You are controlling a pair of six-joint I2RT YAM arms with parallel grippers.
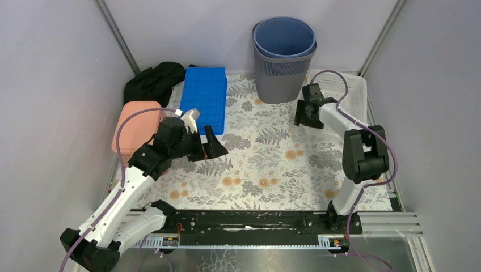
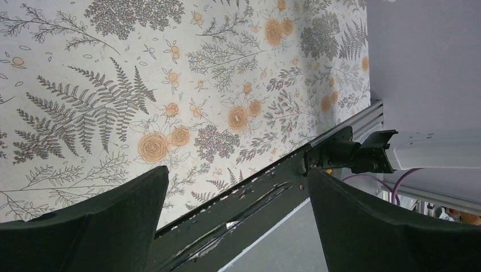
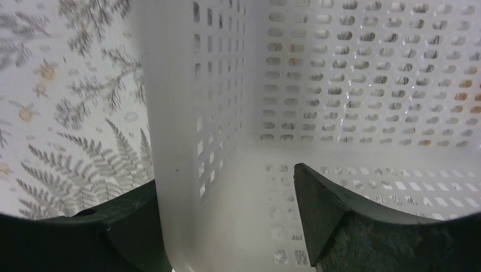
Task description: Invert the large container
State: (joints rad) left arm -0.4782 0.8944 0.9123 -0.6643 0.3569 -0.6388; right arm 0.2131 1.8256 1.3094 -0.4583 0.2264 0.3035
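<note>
Slippage is the danger: the fingers of the right gripper (image 3: pixel 226 178) sit apart astride the thin wall of the white perforated plastic basket (image 3: pixel 363 85) at the table's (image 1: pixel 266 153) far right corner, and a shallow pinch could let it twist free mid-flip. The left gripper (image 2: pixel 238 170) is spread, empty

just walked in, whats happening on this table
The right gripper is open and straddles one wall of the white basket at the far right of the flowered table. One finger is inside and one outside, not yet clamped. The basket sits upright, so it has not been flipped. The left gripper is open and empty, hanging over the table.
</note>
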